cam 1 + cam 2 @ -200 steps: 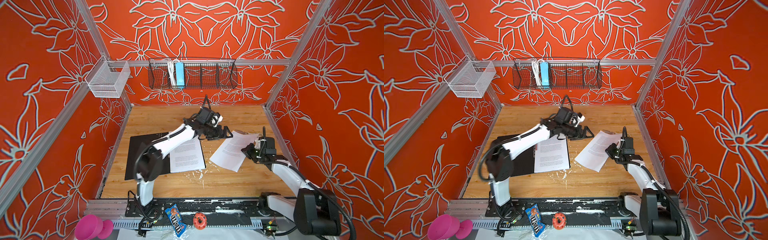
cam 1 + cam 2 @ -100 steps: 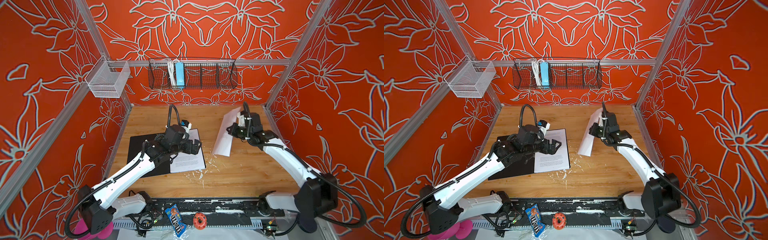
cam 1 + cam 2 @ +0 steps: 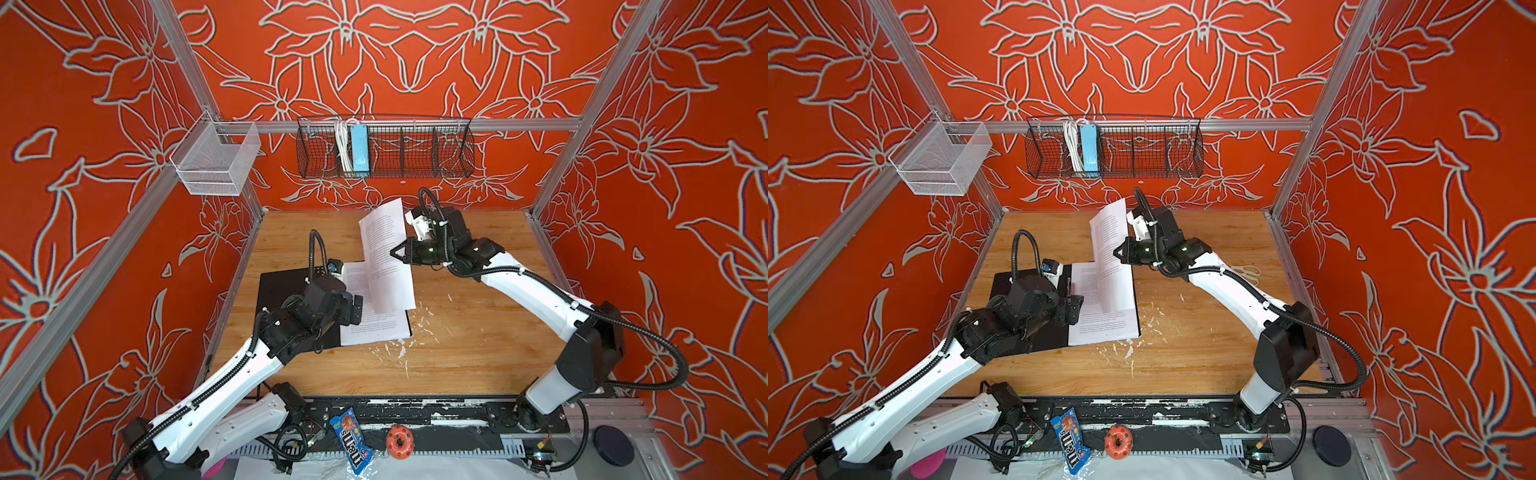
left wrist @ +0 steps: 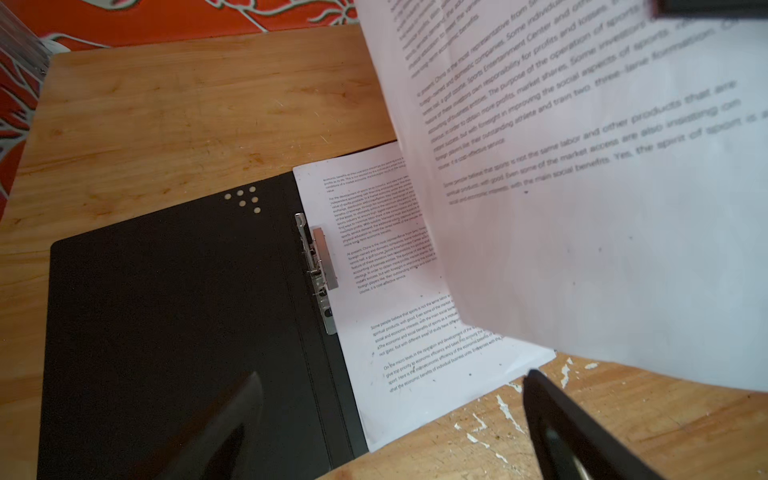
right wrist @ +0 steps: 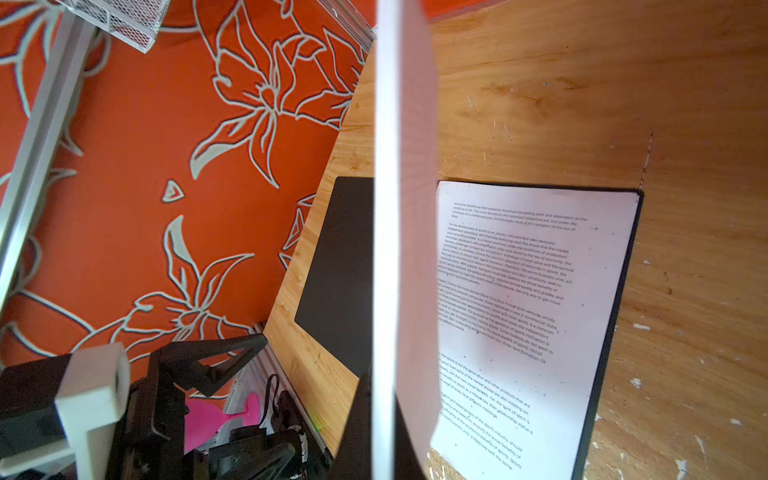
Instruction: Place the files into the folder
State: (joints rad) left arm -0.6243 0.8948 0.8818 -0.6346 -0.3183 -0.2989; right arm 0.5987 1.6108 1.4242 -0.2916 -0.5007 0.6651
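White hanging sheet [image 3: 382,232] pinched by right tool [image 3: 393,252] above open black folder [image 3: 282,291]; we note left tool [image 3: 355,309] spread, flat sheet [image 3: 374,328] inside folder.

Held sheet [image 3: 384,253] hangs near-upright from the pinched right gripper [image 3: 395,252] and walls off the folder [image 4: 166,311] on its right half. Can't tell if its lower edge touches the flat sheet [image 3: 374,328] below. Left gripper [image 3: 356,309], jaws wide, sits high over the folder's middle, and its arm covers the left flap. Metal clip [image 4: 318,266] sticks up at the spine. Table [image 3: 478,340] right of the folder is bare: open path there.
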